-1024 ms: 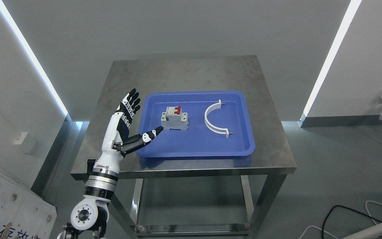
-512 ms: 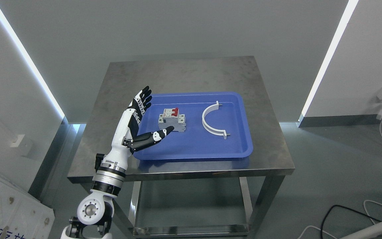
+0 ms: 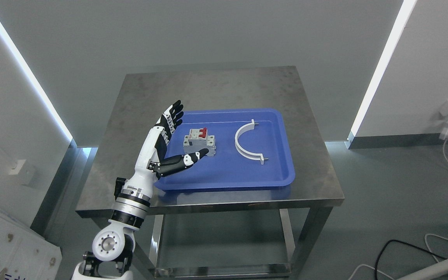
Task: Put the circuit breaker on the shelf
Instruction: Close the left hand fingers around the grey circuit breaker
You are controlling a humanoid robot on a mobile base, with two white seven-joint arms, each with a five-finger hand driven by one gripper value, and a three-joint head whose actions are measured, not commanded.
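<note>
A grey circuit breaker (image 3: 198, 142) with red switches stands in the left half of a blue tray (image 3: 270, 175) on a steel table (image 3: 216, 85). My left hand (image 3: 187, 134) comes in from the lower left and is open. Its fingers (image 3: 172, 116) point up along the breaker's left side. Its thumb (image 3: 193, 157) reaches across in front of the breaker. The hand is around the breaker but not closed on it. The right hand is out of view.
A white curved clamp (image 3: 247, 143) lies in the tray to the right of the breaker. Bright light strips run up the walls on both sides. Cables (image 3: 403, 249) lie on the floor at the lower right. A lower steel shelf (image 3: 224, 268) sits under the table.
My left hand has moved right and forward, from the tray's left edge to around the breaker. The camera has shifted a little, so the whole scene has slid left.
</note>
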